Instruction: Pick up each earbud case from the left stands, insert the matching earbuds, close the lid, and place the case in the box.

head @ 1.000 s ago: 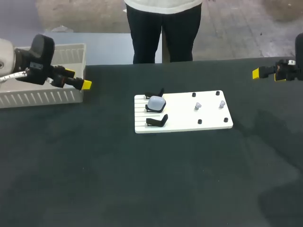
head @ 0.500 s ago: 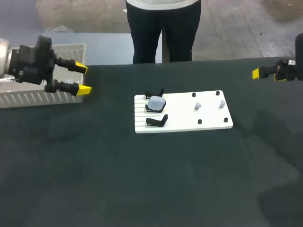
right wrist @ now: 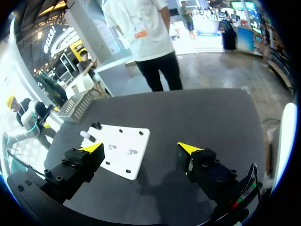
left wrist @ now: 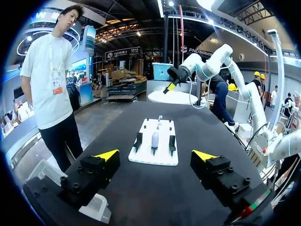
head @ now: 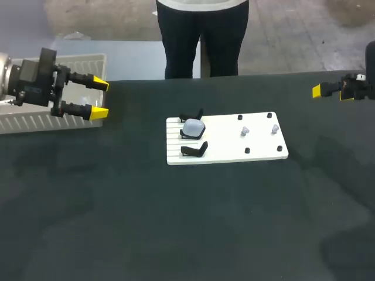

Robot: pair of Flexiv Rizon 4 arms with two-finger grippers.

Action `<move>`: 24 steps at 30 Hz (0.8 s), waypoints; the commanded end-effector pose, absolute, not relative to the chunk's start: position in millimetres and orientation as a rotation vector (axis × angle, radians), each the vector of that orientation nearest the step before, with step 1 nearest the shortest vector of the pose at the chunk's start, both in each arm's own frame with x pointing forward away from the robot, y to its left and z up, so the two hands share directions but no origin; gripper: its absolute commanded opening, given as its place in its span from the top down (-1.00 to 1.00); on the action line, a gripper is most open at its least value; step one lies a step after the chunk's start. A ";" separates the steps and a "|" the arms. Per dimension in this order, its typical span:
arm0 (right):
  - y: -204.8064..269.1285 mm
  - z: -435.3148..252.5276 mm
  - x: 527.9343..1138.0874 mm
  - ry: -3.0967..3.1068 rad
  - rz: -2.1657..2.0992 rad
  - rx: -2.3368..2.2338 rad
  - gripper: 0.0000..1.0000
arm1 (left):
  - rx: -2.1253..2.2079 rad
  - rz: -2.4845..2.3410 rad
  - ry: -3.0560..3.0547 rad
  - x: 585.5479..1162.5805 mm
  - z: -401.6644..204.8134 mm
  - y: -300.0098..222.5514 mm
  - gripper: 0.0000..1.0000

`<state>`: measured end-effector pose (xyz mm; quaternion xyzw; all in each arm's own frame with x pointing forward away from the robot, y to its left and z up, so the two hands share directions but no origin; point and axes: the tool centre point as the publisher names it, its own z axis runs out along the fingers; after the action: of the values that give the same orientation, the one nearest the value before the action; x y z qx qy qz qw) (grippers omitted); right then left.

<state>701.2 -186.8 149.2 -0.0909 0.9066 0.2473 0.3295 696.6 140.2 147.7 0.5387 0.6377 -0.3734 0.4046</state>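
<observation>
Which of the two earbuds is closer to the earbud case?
The earbud near the middle of the board is closer to the earbud case; the other earbud stands further right.

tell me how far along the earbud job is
Done: unclear. Two of the stands are empty, but the inside of the box is hidden. In hand: nothing. The left hand and right hand are both open and empty. Left: one case sits on its stand, with two earbuds on the board.

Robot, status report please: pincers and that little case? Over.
Left pincer open, empty, by the box. Right pincer open, empty, at the table's right edge. Earbud case on the white board, untouched. Nothing blocking it.
</observation>
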 end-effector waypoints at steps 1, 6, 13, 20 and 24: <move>-185.7 149.8 700.5 2.373 0.640 -0.234 -1.00 | 1.315 -0.924 1.602 687.2 136.7 124.5 -1.00; -185.7 149.8 700.5 2.373 0.640 -0.234 -1.00 | 1.301 -0.939 1.588 687.6 124.0 101.1 -1.00; -185.7 149.8 700.5 2.373 0.640 -0.234 -1.00 | 1.312 -0.942 1.579 690.2 108.3 67.9 -1.00; -185.7 149.8 700.5 2.373 0.640 -0.234 -1.00 | 1.337 -0.984 1.535 700.7 91.4 41.5 -1.00; -185.7 149.8 700.5 2.373 0.640 -0.234 -1.00 | 1.340 -0.989 1.511 706.3 85.7 31.7 -1.00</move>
<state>701.2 -186.8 149.3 -0.0909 0.9066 0.2473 0.3296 694.3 43.0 96.2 0.5355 0.6130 -0.3894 0.4311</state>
